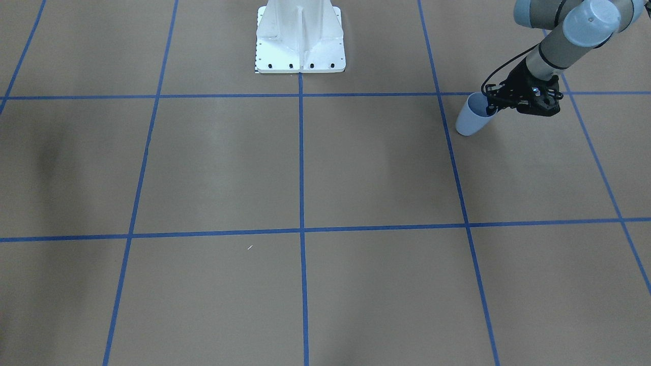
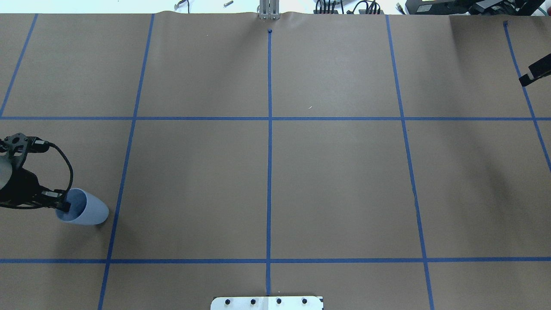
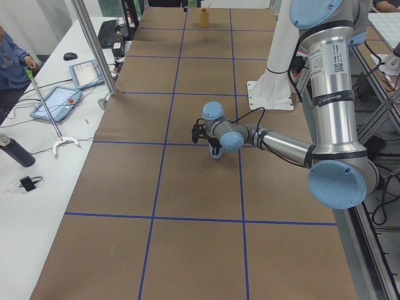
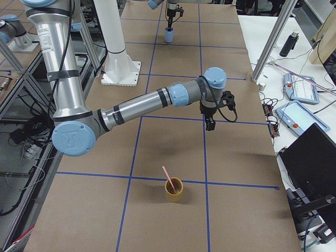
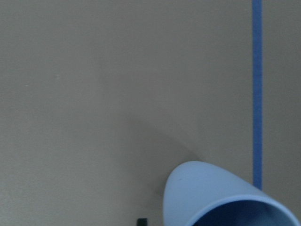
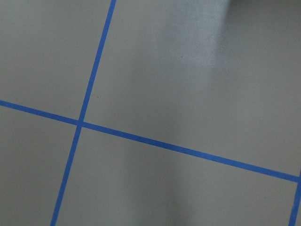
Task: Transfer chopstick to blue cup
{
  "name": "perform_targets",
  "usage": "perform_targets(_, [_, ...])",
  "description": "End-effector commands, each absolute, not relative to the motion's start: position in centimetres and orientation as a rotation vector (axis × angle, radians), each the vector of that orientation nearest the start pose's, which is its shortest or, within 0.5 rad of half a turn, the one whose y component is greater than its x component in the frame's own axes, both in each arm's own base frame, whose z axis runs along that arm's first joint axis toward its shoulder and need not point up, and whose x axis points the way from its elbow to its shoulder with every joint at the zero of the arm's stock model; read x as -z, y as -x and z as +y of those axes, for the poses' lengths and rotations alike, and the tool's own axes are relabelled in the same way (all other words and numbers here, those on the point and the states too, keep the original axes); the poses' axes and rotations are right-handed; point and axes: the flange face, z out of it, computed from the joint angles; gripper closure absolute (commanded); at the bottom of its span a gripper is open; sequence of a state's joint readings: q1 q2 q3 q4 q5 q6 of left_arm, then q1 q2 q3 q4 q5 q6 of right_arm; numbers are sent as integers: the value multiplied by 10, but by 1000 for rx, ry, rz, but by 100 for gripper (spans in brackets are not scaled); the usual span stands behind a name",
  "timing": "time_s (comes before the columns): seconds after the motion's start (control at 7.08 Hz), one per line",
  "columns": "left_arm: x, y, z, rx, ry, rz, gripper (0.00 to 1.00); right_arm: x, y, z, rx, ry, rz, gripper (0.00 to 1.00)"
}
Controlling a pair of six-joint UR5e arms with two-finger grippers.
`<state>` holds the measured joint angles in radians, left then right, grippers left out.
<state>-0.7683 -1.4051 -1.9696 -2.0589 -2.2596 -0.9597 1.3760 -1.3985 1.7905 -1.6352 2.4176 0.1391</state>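
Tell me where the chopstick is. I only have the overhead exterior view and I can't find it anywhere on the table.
Observer: The exterior right view shows it. The pink chopstick leans in a tan cup at the table's end on the robot's right, outside your frame.
Operator: Is the right gripper on it?
Observer: No. The right gripper hangs over bare paper, apart from the tan cup, on the side toward the blue cup.
Operator: The blue cup looks tipped to me.
Observer: From the side the blue cup stands upright, with the left gripper at its rim.
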Motion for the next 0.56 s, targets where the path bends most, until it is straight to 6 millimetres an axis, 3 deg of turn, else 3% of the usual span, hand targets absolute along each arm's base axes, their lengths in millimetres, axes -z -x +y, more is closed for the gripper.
perform_targets(0.0, [-420, -276, -374, -124, 133, 1109, 100, -464, 49, -553, 189, -160, -878, 0])
perform_targets(0.14, [-377, -277, -402, -47, 157, 1178, 100, -465, 49, -553, 186, -156, -877, 0])
perform_targets(0.42, [-297, -330, -462, 97, 212, 1240, 100, -467, 50, -553, 187, -154, -877, 0])
